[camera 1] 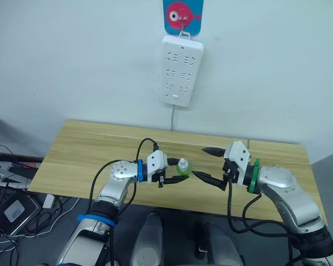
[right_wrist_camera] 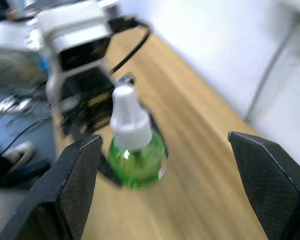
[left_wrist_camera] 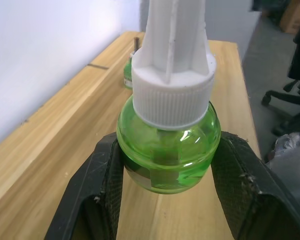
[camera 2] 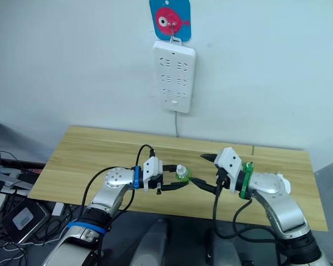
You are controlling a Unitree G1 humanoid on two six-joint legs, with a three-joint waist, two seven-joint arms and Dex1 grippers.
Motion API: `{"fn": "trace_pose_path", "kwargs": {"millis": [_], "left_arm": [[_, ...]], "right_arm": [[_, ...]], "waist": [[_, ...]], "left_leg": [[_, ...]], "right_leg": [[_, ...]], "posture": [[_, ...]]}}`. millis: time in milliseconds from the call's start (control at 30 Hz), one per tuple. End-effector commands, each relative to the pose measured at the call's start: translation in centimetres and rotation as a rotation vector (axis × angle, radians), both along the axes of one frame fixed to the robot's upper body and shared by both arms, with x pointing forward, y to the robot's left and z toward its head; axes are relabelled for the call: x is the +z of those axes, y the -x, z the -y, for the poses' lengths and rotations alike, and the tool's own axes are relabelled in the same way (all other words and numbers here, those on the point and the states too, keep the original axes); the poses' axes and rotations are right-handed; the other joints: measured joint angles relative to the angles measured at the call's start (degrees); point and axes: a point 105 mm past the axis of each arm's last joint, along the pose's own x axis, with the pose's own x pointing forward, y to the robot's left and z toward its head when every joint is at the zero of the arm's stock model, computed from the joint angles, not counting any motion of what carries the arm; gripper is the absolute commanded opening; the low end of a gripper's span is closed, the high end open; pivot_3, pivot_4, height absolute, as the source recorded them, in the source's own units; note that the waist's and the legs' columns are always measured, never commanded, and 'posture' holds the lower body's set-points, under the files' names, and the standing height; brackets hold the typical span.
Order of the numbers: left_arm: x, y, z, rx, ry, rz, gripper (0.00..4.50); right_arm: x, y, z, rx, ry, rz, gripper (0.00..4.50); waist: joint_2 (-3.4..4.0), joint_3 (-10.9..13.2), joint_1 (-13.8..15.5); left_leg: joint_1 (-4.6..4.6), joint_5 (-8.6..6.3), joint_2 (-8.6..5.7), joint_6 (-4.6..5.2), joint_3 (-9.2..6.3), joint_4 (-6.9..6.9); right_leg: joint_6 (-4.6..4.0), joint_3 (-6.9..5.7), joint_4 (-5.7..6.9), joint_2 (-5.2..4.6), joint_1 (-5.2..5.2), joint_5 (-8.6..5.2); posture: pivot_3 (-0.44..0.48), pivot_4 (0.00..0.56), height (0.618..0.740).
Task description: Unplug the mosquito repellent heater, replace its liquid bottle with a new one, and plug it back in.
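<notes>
Bottle work is the step in hand, as we judge it: our left gripper [camera 1: 173, 176] holds a green liquid bottle [camera 1: 182, 168] by its round belly, upright, just above the near part of the wooden table [camera 1: 89, 147]. In the left wrist view the two black fingers [left_wrist_camera: 97, 192] press on both sides of the green glass, and the white ribbed cap [left_wrist_camera: 172, 97] with its tall top stands free above them. Our right gripper [camera 1: 207, 163] is wide open and empty, its fingers well spread and pointing at the bottle from the other side, close but not touching.

To do this well, we should keep the left grip low on the belly and the bottle upright, so no liquid leans into the cap. If the right gripper must take the bottle or its cap, it should close on the white part only, square to it, because the glass is round and smooth and may slip or turn.

The mosquito repellent heater we cannot find on the table or on the power strip [camera 1: 181, 70].

Counted: one power strip on the wall under a fish sticker [camera 1: 183, 16], with no plug in it; two green bottles, one held and a second [left_wrist_camera: 130, 70] farther along the table in the left wrist view; two grippers; one table.
</notes>
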Motion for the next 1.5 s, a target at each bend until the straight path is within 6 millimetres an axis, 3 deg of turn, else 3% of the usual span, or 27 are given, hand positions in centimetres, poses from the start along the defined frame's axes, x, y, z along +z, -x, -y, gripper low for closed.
{"fn": "trace_pose_path", "kwargs": {"millis": [33, 133, 233, 467, 500, 600, 767, 967, 1133, 1300, 1467, 1500], "left_arm": [[0.9, 0.3, 1.6, -0.05, 0.008, 0.029, 2.17], [1.1, 0.2, 2.2, -0.068, 0.009, 0.03, 2.17], [1.2, 0.1, 2.5, -0.079, 0.007, 0.026, 2.17], [1.0, 0.3, 2.4, -0.092, -0.001, 0.025, 2.17], [1.0, 0.3, 2.4, -0.098, -0.004, 0.025, 2.17], [0.8, 0.6, 2.4, -0.114, -0.009, 0.023, 2.17], [0.8, 2.0, 2.6, -0.236, -0.051, 0.068, 2.17], [0.5, 4.0, 2.6, -0.458, -0.121, 0.094, 2.17], [0.7, 4.0, 2.7, -0.514, -0.13, 0.101, 2.17], [0.8, 2.8, 2.6, -0.487, -0.125, 0.103, 2.17], [1.2, 1.5, 2.7, -0.396, -0.068, 0.07, 2.17], [1.1, 1.3, 2.5, -0.381, -0.066, 0.064, 2.17]], "right_arm": [[0.6, 0.4, -1.3, -0.015, -0.031, 0.019, 4.19], [0.8, 0.3, -1.6, -0.018, -0.044, 0.013, 4.19], [1.1, 0.2, -1.5, -0.024, -0.05, 0.01, 3.62], [1.1, 0.7, -1.1, -0.024, -0.063, -0.016, 1.19], [1.1, 0.9, -1.1, -0.018, -0.071, -0.023, 1.02], [1.3, 1.3, -1.4, 0.029, -0.083, -0.03, 1.02], [0.9, 2.4, -1.4, 0.347, 0.049, -0.063, 1.02], [0.8, 0.4, -1.7, 0.683, 0.214, -0.054, 1.02], [0.4, -0.3, -1.9, 0.718, 0.227, -0.063, 1.02], [0.1, 1.0, 0.1, 0.667, 0.216, -0.101, 2.65], [0.6, 0.8, 1.9, 0.448, 0.171, -0.126, 4.41], [0.5, 1.0, 2.4, 0.407, 0.165, -0.134, 4.47]], "waist": [[-0.01, 0.0, 0.0], [-0.01, 0.0, 0.1], [-0.01, 0.0, 0.1], [-0.01, 0.0, -0.3], [-0.01, 0.0, -0.3], [-0.01, 0.0, -0.3], [0.0, 0.0, -0.3], [0.03, 0.0, -0.6], [0.04, 0.0, 0.2], [0.05, 0.0, 1.4], [0.05, 0.0, 0.9], [0.06, 0.0, 0.7]], "left_leg": [[0.0, 0.0, 0.0, 0.0, 0.0, 0.0], [-0.01, 0.0, 0.0, 0.01, 0.01, -0.03], [-0.01, 0.0, 0.01, 0.01, 0.0, -0.04], [-0.01, -0.01, 0.02, 0.01, -0.01, -0.04], [-0.01, -0.01, 0.02, 0.01, -0.01, -0.04], [-0.01, -0.01, 0.01, 0.01, 0.0, -0.04], [-0.01, 0.0, 0.01, 0.02, 0.02, -0.01], [0.04, 0.01, 0.1, 0.06, 0.0, -0.04], [-0.02, 0.01, 0.05, 0.07, -0.06, -0.09], [-0.08, 0.0, -0.05, 0.07, -0.04, -0.05], [-0.06, 0.01, -0.01, 0.07, -0.02, -0.02], [-0.04, 0.01, 0.02, 0.07, -0.02, -0.01]], "right_leg": [[0.0, 0.0, -0.02, 0.0, 0.0, 0.0], [0.0, -0.01, -0.04, 0.0, -0.01, 0.0], [0.0, -0.02, -0.03, 0.02, -0.02, 0.0], [0.0, -0.02, -0.03, 0.02, -0.02, 0.0], [0.0, -0.01, -0.03, 0.02, -0.02, 0.0], [0.0, -0.01, -0.03, 0.02, -0.01, 0.0], [0.0, 0.01, -0.03, 0.02, 0.0, 0.0], [-0.04, -0.02, -0.01, 0.12, -0.02, 0.0], [-0.23, -0.09, -0.03, 0.1, -0.03, 0.07], [-0.27, -0.07, -0.07, 0.0, -0.05, 0.1], [-0.17, -0.03, -0.04, 0.02, -0.04, 0.04], [-0.14, -0.02, -0.03, 0.04, -0.04, 0.02]], "posture": [[0.327, 0.217, 0.74], [0.313, 0.218, 0.74], [0.302, 0.222, 0.74], [0.296, 0.232, 0.74], [0.297, 0.234, 0.74], [0.3, 0.238, 0.74], [0.313, 0.252, 0.74], [0.344, 0.263, 0.74], [0.334, 0.26, 0.74], [0.294, 0.254, 0.74], [0.247, 0.248, 0.74], [0.241, 0.245, 0.74]]}}
